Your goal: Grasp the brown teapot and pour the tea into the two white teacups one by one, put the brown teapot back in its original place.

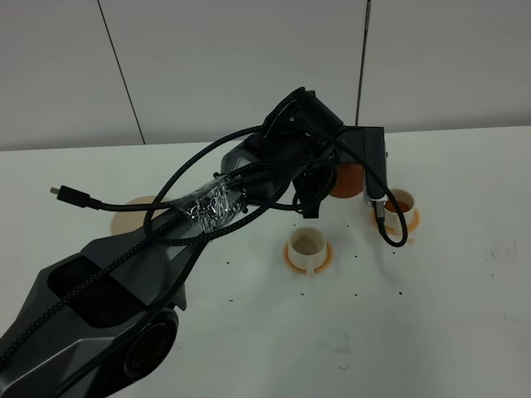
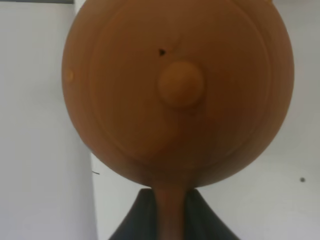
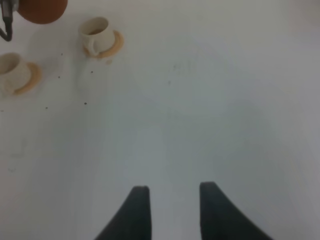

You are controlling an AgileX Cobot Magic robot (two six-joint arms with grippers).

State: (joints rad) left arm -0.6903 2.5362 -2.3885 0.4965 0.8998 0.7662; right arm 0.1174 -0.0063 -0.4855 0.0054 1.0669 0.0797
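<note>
My left gripper [image 2: 171,205] is shut on the loop handle of the brown teapot [image 2: 177,90], whose lid and knob fill the left wrist view. In the high view the teapot [image 1: 348,181] hangs above the table, just left of the far white teacup [image 1: 399,204] on its orange saucer. The near white teacup [image 1: 308,245] stands on its saucer in front of it. The cream plate [image 1: 131,217] lies at the left, partly hidden by the arm. My right gripper [image 3: 172,210] is open and empty over bare table; both cups [image 3: 96,31] [image 3: 10,72] and the teapot [image 3: 42,9] show far off in its view.
The left arm [image 1: 166,249] and its black cables [image 1: 83,199] stretch across the left half of the white table [image 1: 465,315]. Small dark specks dot the table around the cups. A pale wall stands behind.
</note>
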